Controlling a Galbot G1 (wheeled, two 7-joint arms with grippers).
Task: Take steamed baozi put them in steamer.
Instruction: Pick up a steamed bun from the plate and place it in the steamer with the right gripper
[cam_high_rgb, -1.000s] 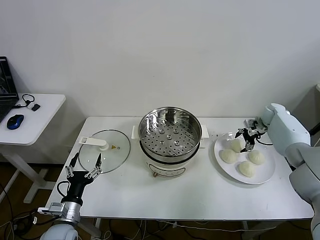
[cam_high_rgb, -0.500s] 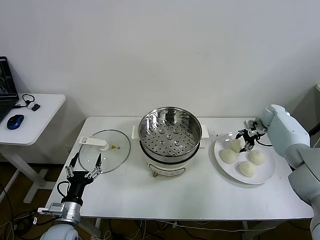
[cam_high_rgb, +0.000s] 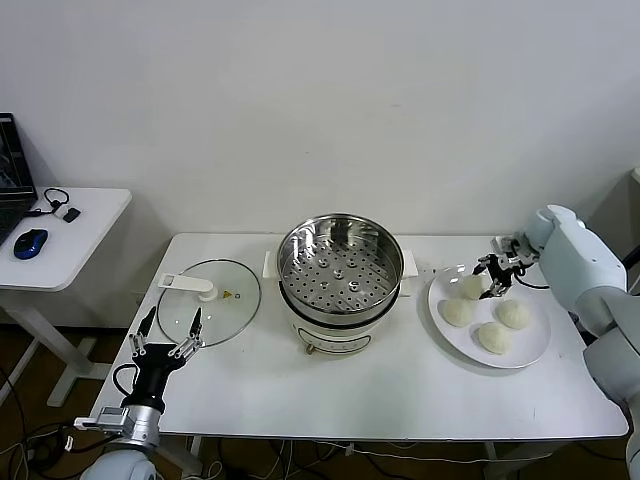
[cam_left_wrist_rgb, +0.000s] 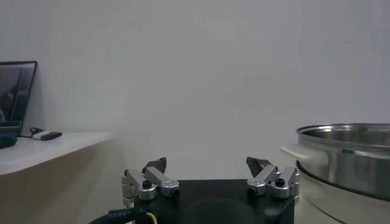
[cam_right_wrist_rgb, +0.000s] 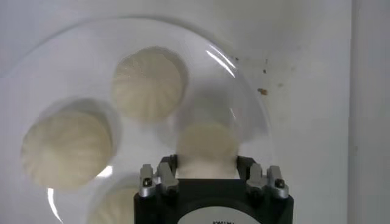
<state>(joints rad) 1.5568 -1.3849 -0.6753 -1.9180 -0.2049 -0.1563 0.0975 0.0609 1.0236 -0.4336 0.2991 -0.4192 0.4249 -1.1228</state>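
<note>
Cream-white baozi (cam_right_wrist_rgb: 206, 146) between narrowed right gripper (cam_right_wrist_rgb: 207, 169) fingers, apparently held | steamer (cam_high_rgb: 340, 272) lies left of plate (cam_high_rgb: 527, 348) | left gripper (cam_high_rgb: 167, 338) spread, idle beside lid (cam_high_rgb: 208, 300)

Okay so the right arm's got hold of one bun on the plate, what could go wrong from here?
1. The right gripper has its jaws shut on the soft baozi; it could squash or slip out on the lift.
2. Three other buns lie close together on the plate, so one could be nudged.
3. The carry must clear the raised steamer rim.
The left gripper is idle by the glass lid.
</note>
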